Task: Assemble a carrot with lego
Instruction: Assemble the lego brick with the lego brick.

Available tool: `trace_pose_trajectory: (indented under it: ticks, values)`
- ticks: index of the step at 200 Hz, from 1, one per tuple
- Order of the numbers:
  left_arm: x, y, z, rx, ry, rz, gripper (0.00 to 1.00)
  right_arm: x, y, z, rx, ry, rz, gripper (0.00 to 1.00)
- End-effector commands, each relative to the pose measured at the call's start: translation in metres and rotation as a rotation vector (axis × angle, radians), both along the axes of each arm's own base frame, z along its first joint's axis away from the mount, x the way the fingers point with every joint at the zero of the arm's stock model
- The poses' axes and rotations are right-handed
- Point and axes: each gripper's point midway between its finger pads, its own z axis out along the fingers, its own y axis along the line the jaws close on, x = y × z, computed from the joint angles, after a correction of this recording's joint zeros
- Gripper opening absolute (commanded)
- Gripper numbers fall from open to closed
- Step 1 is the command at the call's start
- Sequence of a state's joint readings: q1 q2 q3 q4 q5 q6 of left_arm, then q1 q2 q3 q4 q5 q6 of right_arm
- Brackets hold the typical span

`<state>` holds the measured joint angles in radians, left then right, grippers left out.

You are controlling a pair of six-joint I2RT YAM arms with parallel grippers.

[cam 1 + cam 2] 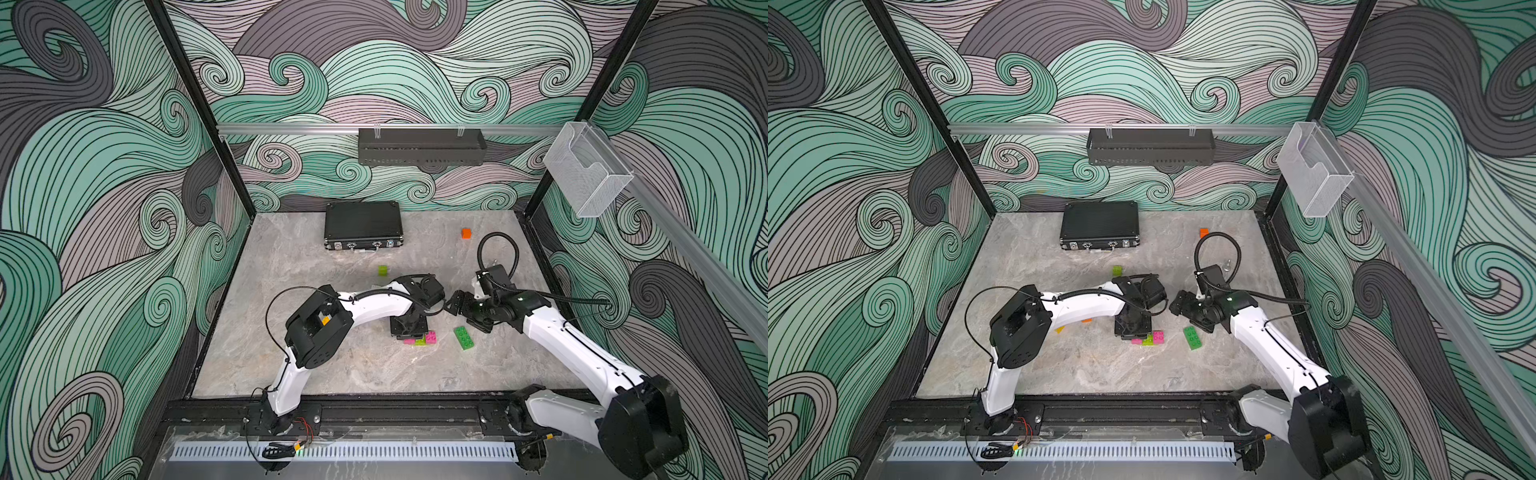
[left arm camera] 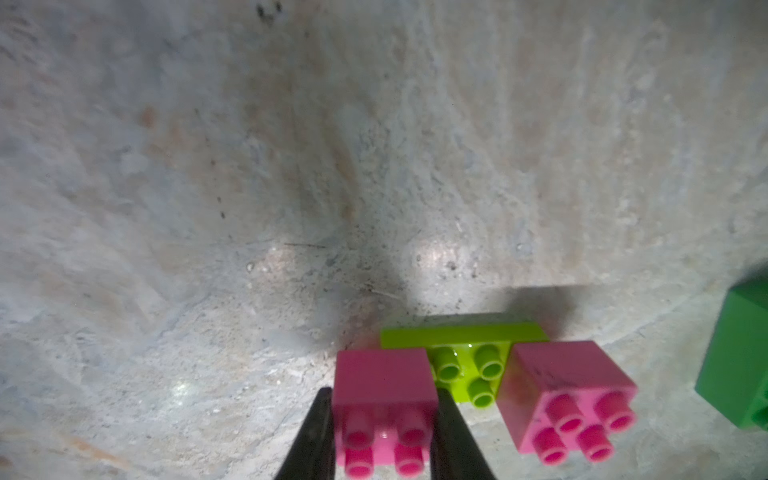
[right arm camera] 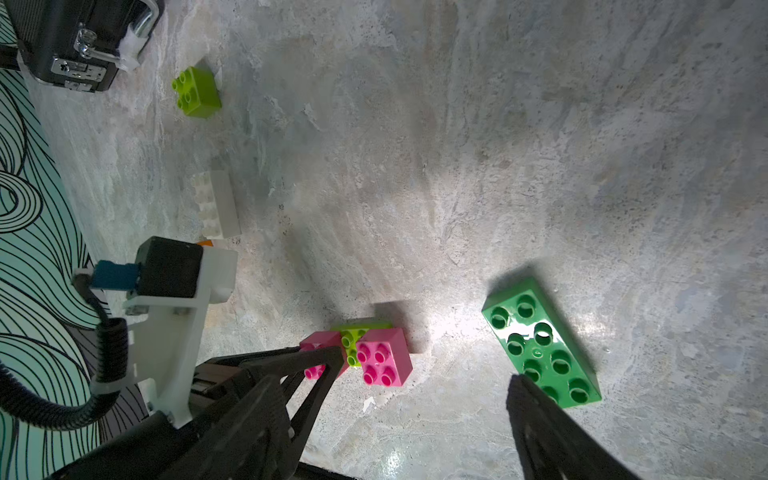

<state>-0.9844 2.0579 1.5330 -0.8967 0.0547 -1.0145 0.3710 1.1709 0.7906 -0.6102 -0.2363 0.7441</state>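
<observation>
Left gripper (image 2: 384, 395) pinches a pink brick (image 2: 384, 374) touching a lime brick (image 2: 461, 336), second pink brick (image 2: 561, 382) just beside; right gripper (image 1: 451, 305), spread, hangs near the green brick (image 3: 540, 340); briefcase (image 1: 363, 224) well behind

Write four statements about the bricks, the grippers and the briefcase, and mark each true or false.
1. The left gripper is shut on a pink brick. True.
2. The right gripper holds the dark green brick. False: it is open and empty; that brick lies free on the table.
3. The held pink brick and a second pink brick sit on one lime brick. True.
4. The briefcase stands open. False: it is closed.
</observation>
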Motion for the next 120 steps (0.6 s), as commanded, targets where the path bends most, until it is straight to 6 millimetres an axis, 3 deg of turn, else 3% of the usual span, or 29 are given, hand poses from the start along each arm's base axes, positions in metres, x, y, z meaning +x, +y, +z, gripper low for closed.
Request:
trace_pose_trajectory:
  ticks: [1,22,53,120]
  values:
    - [-0.009,0.007,-0.021,0.07,0.052,-0.004,0.0,-0.002,-0.004,0.001,-0.01,-0.004,-0.017,0.84]
    - [-0.005,0.008,-0.015,0.075,0.031,-0.011,0.0,-0.001,-0.004,0.003,-0.009,-0.014,-0.015,0.85]
    - [-0.001,0.011,-0.006,0.077,0.003,-0.017,0.26,-0.001,-0.003,0.009,-0.002,-0.023,-0.006,0.86]
    - [0.003,0.009,0.007,0.065,-0.031,-0.028,0.49,-0.006,-0.006,0.011,-0.01,-0.024,-0.007,0.89]
